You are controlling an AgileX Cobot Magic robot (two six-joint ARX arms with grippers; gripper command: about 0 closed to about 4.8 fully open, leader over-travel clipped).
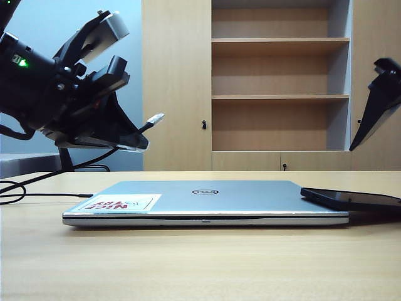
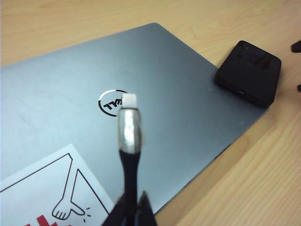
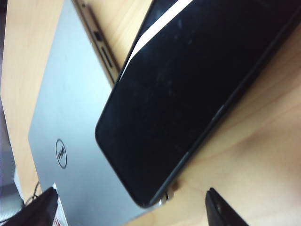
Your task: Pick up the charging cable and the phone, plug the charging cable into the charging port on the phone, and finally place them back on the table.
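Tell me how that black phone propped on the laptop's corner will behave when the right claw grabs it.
The thin glossy black phone probably feels slick, so pads may slip. It rests tilted, one end on the silver laptop, so a push could likely rock or slide it off. The open right claw hovers above; the left claw holds the black charging cable.

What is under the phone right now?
One end of the phone rests on the silver laptop corner; the rest overhangs the table. Whatever lies beneath the overhang is hidden.

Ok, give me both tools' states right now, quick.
Left tool: shut on the charging cable, held up over the laptop.
Right tool: open, holding nothing, above the phone.
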